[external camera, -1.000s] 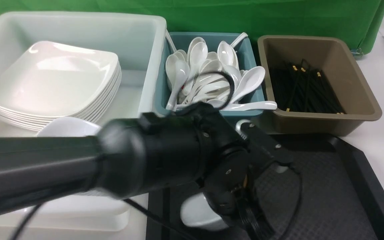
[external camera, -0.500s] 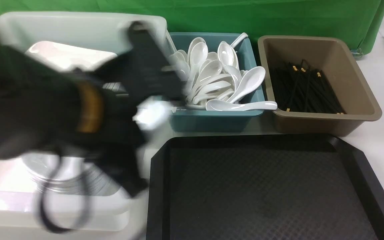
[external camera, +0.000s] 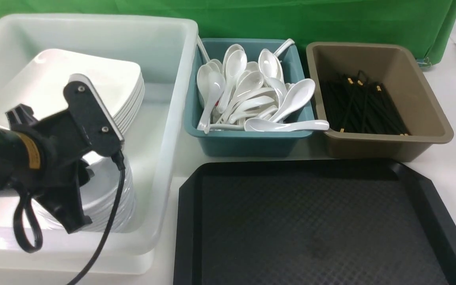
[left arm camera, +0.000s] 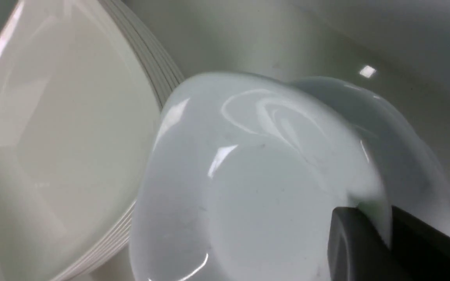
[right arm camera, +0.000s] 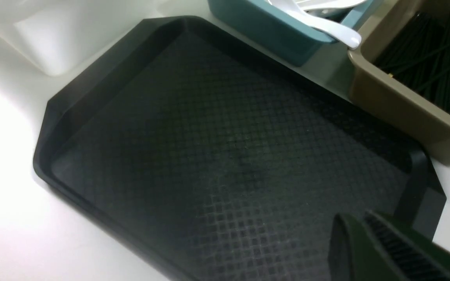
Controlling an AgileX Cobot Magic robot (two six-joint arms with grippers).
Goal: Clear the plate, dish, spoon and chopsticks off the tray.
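My left gripper (left arm camera: pixel 385 218) is shut on the rim of the small white dish (left arm camera: pixel 248 175), one finger inside and one outside. The dish hangs tilted over a stack of like dishes (external camera: pixel 105 190) inside the white tub (external camera: pixel 172 99), beside stacked plates (external camera: pixel 54 87). In the front view the left wrist hides the jaws. The black tray (external camera: pixel 311 221) has nothing on its floor. Above the tray's corner (right arm camera: pixel 416 187), my right gripper (right arm camera: pixel 361 222) is shut with nothing in it. Spoons (external camera: pixel 251 95) fill a teal bin and chopsticks (external camera: pixel 362 107) lie in a brown bin.
The teal bin (external camera: pixel 247 142) and brown bin (external camera: pixel 426 118) stand side by side just beyond the tray, with the tub to their left. A black cable (external camera: pixel 105 229) hangs from the left wrist over the tub's front wall. A green cloth closes the back.
The left arm has swung from over the tray leftward into the white tub, carrying the dish. The tray now lies bare.
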